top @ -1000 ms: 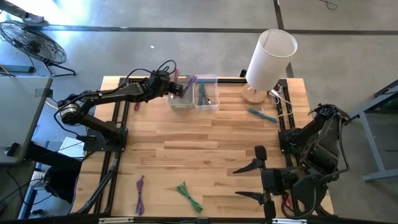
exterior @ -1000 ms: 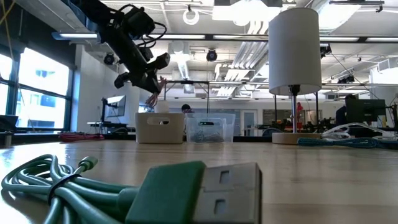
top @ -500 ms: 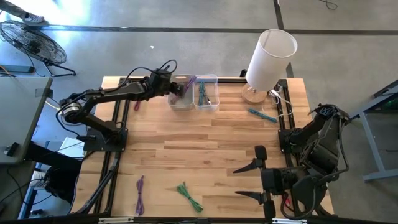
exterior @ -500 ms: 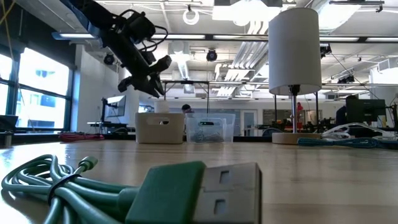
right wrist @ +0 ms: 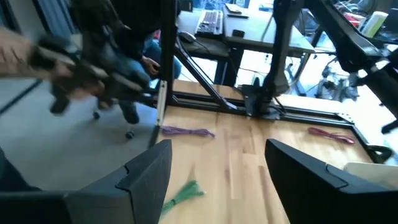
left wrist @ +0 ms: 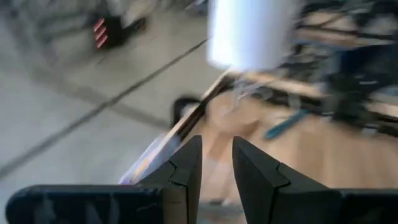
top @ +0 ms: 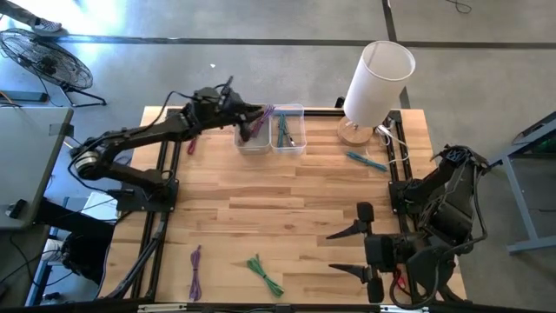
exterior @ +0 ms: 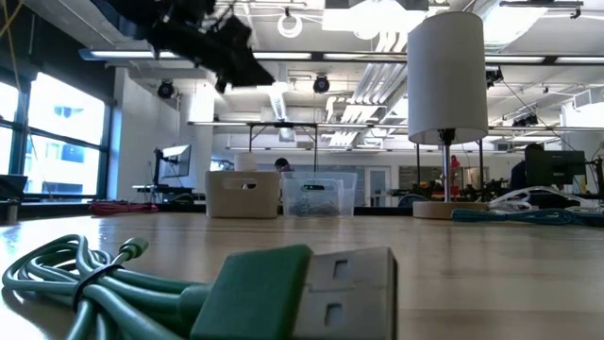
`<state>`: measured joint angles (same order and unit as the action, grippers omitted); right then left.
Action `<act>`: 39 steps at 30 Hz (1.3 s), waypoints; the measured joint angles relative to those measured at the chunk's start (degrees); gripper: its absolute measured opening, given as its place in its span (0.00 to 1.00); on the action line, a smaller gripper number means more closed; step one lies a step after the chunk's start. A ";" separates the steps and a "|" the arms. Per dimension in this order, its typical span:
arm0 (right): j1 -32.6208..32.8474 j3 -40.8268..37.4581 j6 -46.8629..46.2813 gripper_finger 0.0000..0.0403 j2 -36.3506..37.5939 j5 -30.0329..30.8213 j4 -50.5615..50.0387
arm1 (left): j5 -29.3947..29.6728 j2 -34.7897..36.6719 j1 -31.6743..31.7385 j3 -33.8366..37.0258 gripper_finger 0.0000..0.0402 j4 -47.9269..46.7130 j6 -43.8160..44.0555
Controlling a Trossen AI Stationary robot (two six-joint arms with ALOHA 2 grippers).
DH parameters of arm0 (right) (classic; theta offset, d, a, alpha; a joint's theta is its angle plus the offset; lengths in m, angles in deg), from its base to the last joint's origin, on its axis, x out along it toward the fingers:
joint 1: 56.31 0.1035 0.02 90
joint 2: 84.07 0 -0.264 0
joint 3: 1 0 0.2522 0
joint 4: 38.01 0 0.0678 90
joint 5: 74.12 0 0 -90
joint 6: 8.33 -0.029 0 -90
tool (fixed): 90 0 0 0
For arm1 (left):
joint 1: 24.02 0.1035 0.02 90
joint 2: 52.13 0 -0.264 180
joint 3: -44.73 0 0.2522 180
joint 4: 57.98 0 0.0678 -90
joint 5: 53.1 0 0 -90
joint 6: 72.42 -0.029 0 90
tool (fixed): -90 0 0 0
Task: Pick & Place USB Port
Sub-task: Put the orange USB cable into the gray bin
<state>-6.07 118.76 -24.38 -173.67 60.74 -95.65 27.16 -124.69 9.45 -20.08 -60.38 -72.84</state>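
Observation:
My left gripper (top: 249, 116) hangs high over the far-left clear bin (top: 253, 139). Its fingers stand a narrow gap apart with nothing between them in the left wrist view (left wrist: 216, 158), and it shows high up in the low view (exterior: 236, 59). A purple USB cable (top: 261, 120) lies in that bin and over its far rim. The neighbouring bin (top: 288, 137) holds a green cable (top: 284, 130). On the table near the near edge lie another purple cable (top: 195, 269) and a green cable (top: 265, 276). My right gripper (top: 349, 252) waits open at the near right.
A white lamp (top: 375, 83) stands at the far right, with a blue cable (top: 367, 160) beside its base. A red cable (top: 190, 144) lies at the far left edge. The green cable's plug (exterior: 302, 283) fills the low view's foreground. Bare wood spans the middle (top: 287, 200).
My left gripper has risen from just above the far-left bin and tipped its fingers upward. The pinkish cable end that showed at its fingertips a second ago is no longer there.

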 joint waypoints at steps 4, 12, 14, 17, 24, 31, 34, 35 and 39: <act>0.00 0.00 0.50 0.62 0.00 3.09 -3.85 | -9.36 5.39 -0.13 0.00 0.22 -2.69 -7.21; -0.91 0.00 1.04 0.62 0.02 10.08 -10.34 | -16.88 16.97 -0.17 0.01 0.22 -16.10 -10.04; -1.52 0.00 0.49 0.62 0.02 11.72 -12.05 | -17.97 19.89 -0.18 0.00 0.22 -20.41 -11.52; -2.36 0.00 -2.78 0.62 0.07 13.75 -16.60 | -19.54 23.92 -0.22 0.00 0.22 -27.74 -13.73; -6.19 0.00 -28.82 0.62 0.35 5.17 -36.17 | -22.27 31.62 -0.22 0.00 0.22 -42.98 -15.77; -9.12 0.00 -49.21 0.62 0.35 -13.69 -42.61 | -22.71 36.66 -0.20 0.00 0.22 -48.43 -19.38; -9.66 0.00 -55.43 0.62 0.27 -20.59 -42.03 | -22.73 37.86 -0.20 0.00 0.22 -48.58 -20.73; -9.81 0.00 -57.92 0.62 0.11 -22.60 -42.03 | -22.72 38.00 -0.20 0.00 0.22 -48.65 -20.87; -9.84 0.00 -69.06 0.62 -0.75 -31.41 -42.20 | -22.95 37.98 -0.20 0.00 0.22 -49.04 -22.23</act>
<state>-15.91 118.76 -93.44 -174.42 29.34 -137.85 4.22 -86.72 9.25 -20.08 -109.42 -95.07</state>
